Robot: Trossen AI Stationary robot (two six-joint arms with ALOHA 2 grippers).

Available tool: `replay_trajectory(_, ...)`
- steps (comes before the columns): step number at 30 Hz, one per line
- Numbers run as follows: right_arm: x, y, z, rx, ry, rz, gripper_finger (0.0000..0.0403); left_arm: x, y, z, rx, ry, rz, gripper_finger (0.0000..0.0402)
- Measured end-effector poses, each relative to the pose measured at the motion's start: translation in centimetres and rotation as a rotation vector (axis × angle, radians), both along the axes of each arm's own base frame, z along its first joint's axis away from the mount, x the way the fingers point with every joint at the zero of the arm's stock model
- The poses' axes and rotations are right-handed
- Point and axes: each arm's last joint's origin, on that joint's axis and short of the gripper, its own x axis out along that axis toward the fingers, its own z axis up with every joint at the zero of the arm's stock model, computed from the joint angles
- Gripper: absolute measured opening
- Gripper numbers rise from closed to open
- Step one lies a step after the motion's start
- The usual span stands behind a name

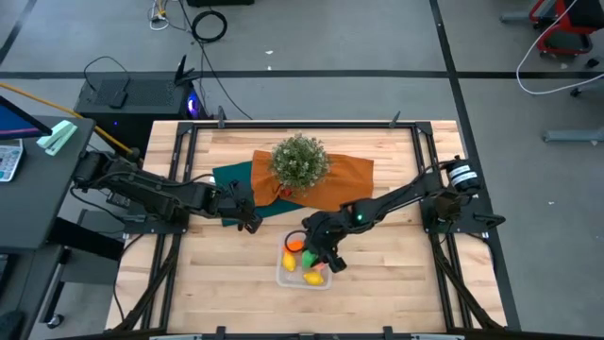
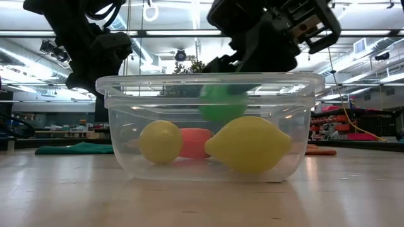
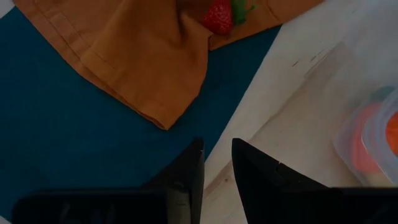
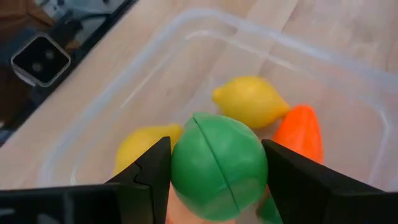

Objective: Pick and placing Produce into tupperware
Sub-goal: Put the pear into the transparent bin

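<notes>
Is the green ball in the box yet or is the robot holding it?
Held. The right gripper clamps the green ball above the box, over two lemons and the carrot inside.

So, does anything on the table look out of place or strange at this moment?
One thing stands out: a small strawberry lies on the orange cloth, apart from the tupperware. Otherwise things look normal: the right gripper holds the green piece over the tupperware, where two lemons and the carrot lie.
</notes>
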Motion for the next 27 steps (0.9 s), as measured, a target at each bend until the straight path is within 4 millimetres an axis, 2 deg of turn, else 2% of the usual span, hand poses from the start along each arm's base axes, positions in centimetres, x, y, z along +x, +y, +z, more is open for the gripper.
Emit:
replay_trajectory(5,0.31,0.09,-0.5,0.008,-0.008,0.006,0.0179,0.03,0.0,0.01,0.0,-0.002,0.0,0.0089)
replay_trajectory(27,1.05,-0.45,0.12,0.01,-0.131,0.068,0.0185,0.01,0.04,0.02,0.017,-0.001,-0.001,0.0078)
